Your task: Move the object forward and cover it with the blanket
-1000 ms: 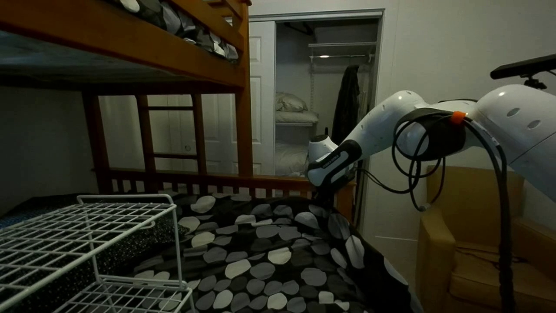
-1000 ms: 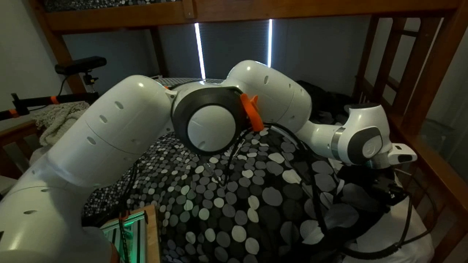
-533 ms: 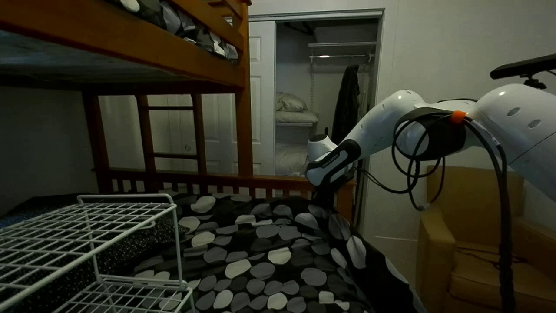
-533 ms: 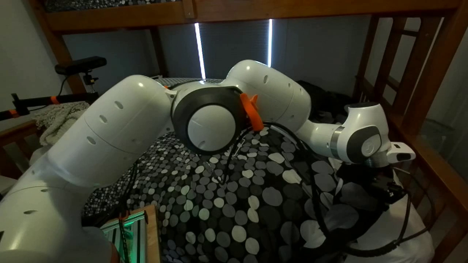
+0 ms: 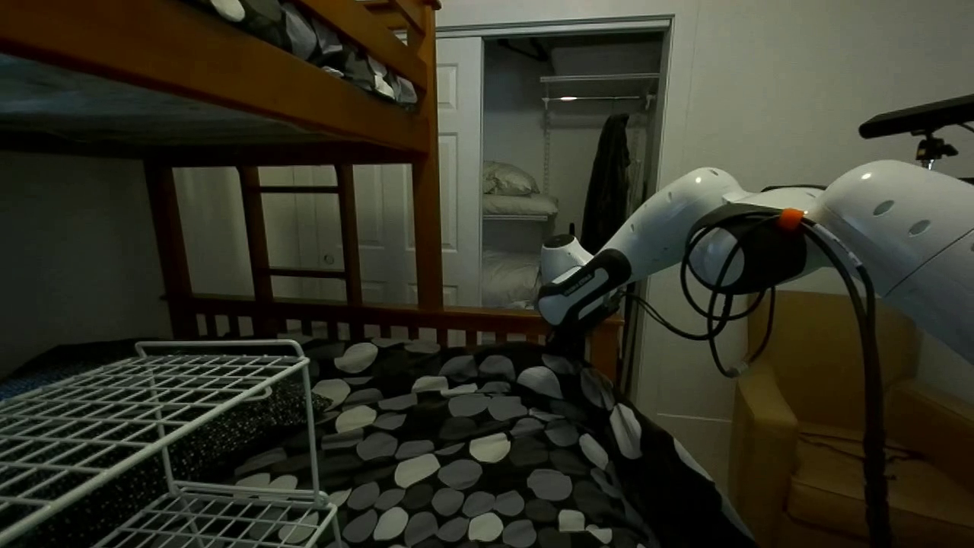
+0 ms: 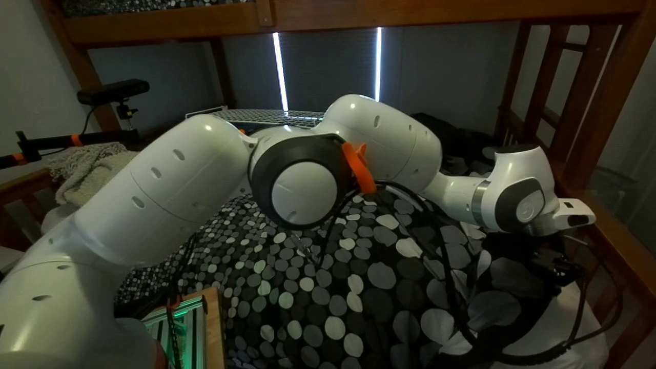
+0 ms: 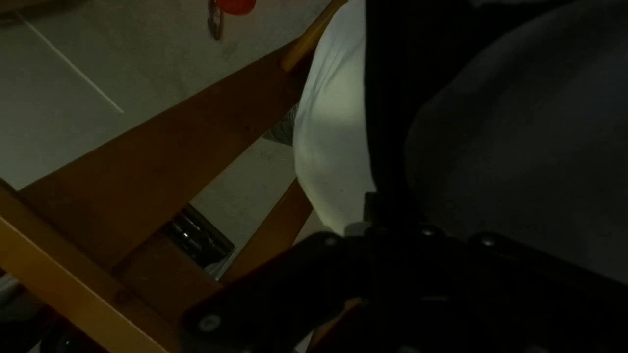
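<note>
clamping the dotted blanket [image 5: 487, 449] between its fingers, your gripper [image 7: 390, 220] hangs at four o'clock in the second exterior view.

Blanket [image 5: 487, 449] cropped at 6 o'clock, both exterior views; wrist view chops some red thing [image 7: 236, 6] at 11 o'clock.

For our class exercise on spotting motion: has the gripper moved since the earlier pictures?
Yes. In an exterior view, the gripper has shifted slightly rightward in the picture, toward the wooden bed rail.
</note>
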Tool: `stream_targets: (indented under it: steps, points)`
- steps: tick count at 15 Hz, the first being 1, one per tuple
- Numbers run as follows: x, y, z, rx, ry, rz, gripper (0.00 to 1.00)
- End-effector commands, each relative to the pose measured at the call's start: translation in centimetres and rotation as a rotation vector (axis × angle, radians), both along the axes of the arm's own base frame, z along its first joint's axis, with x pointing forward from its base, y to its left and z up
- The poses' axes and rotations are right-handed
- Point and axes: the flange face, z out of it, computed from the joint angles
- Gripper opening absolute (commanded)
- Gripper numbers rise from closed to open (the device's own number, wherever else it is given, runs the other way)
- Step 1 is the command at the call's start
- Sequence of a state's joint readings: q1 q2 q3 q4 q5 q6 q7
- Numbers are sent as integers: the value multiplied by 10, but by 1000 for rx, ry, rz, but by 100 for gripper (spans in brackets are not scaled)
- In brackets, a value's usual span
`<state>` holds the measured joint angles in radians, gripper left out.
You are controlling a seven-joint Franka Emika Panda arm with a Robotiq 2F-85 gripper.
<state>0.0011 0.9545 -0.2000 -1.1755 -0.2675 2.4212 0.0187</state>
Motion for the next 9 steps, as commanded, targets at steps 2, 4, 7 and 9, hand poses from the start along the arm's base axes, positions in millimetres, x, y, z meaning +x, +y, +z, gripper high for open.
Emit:
stream_targets:
  steps: [2,4,7,9]
  points:
    - [25,-19,-11,-43,-106,0,1]
    - [32,-26,-13,-75,-142,-2,1]
    - [41,-36,-12,-93,-206,-37,1]
    - [45,-39,-13,-100,-245,-71,1]
